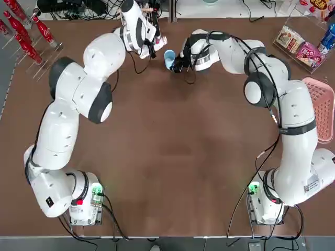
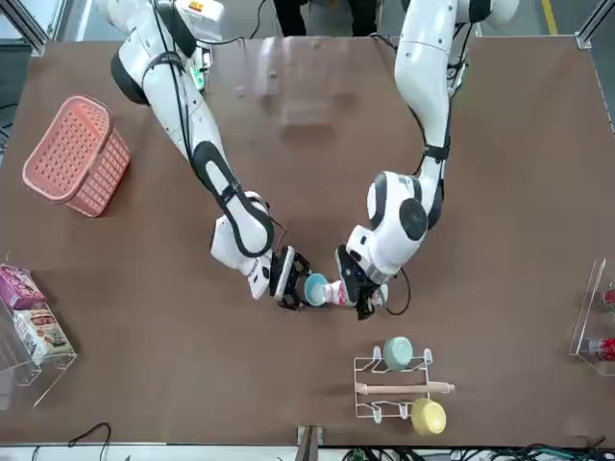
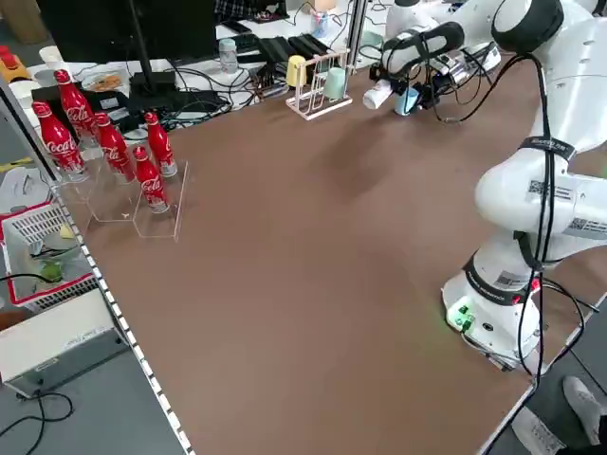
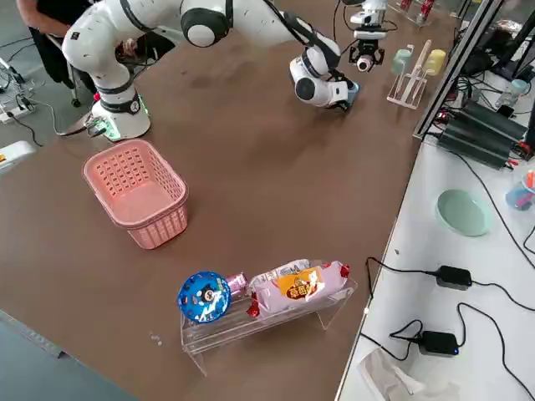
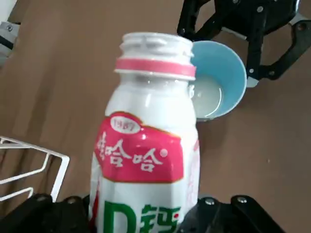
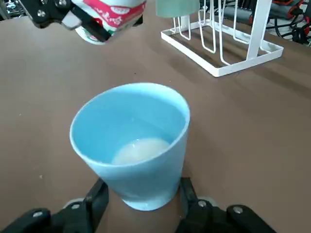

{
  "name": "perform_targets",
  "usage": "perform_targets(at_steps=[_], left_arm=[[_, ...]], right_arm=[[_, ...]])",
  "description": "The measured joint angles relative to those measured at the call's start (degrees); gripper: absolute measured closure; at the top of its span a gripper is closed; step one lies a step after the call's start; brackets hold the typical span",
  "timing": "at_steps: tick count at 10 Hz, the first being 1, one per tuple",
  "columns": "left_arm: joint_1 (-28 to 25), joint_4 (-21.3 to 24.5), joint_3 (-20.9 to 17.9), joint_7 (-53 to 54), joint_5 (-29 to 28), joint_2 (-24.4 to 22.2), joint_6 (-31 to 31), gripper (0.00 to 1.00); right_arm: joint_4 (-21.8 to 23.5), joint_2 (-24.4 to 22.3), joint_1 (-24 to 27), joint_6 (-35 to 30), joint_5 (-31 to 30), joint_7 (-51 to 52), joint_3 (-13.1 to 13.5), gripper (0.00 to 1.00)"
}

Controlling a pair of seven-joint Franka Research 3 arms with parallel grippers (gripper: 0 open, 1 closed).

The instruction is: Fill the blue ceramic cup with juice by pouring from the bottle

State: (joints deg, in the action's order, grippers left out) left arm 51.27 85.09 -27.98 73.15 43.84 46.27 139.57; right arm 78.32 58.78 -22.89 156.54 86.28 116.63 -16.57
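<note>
I see the left gripper (image 5: 146, 213) clamped on the bottle (image 5: 148, 145), tipped at the blue cup (image 6: 130, 145) — its pink label reads "1987"; the right gripper (image 6: 141, 199) grips that cup at the table's far edge; behind stand Coca-Cola bottles (image 3: 104, 142).

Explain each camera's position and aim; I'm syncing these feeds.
Top: overhead, both arms, light-blue handleless cup.
Front: across the table, white red-labelled plastic bottle.
Left side: raised, red bottles.
Right side: raised, pink basket.
Left wrist: left gripper.
Right wrist: right gripper.
Both wrists show cup and bottle.
</note>
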Motion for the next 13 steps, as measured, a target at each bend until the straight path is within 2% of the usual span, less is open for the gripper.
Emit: perform_targets(at_steps=[8, 11, 13], left_arm=[[1.98, -0.41, -1.19, -2.58, -7.06, 1.31, 0.02, 0.58], [2.15, -1.22, -1.77, -5.81, -11.42, 1.34, 0.02, 0.58], [2.49, -1.73, -1.80, -6.53, -11.99, 1.53, 0.01, 0.58]], right_arm=[[0.00, 0.00, -0.01, 0.02, 0.28, 0.00, -0.01, 0.32], [0.00, 0.00, -0.02, 0.04, 0.30, 0.00, -0.02, 0.32], [0.00, 0.00, -0.02, 0.05, 0.31, 0.00, -0.02, 0.32]])
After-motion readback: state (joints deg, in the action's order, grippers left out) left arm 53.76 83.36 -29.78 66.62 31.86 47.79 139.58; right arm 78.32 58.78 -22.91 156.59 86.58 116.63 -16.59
